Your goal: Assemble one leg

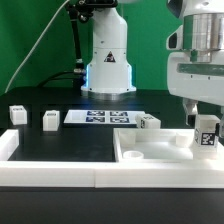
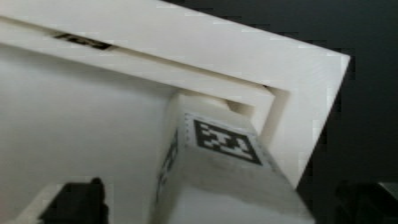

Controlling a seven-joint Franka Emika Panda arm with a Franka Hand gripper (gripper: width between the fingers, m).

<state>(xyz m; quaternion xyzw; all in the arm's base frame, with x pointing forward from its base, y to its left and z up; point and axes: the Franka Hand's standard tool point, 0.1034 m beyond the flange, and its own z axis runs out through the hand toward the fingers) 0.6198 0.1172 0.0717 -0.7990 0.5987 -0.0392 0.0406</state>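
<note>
My gripper (image 1: 204, 122) is at the exterior view's right, open around a leg (image 1: 206, 134), a small white block with a black-and-white tag. The leg is upright at the near right corner of the large white tray-like part (image 1: 135, 156). In the wrist view the leg (image 2: 228, 165) runs out from between my dark fingers (image 2: 75, 202) and its end meets the inside corner of the tray's raised rim (image 2: 294, 85). Whether the end touches the tray floor is hidden.
Two loose legs (image 1: 17, 113) (image 1: 50, 120) lie on the black table at the exterior view's left. A third leg (image 1: 149, 123) lies behind the tray's far rim. The marker board (image 1: 104, 118) lies in front of the arm's base (image 1: 108, 75). A white wall (image 1: 60, 172) lines the near edge.
</note>
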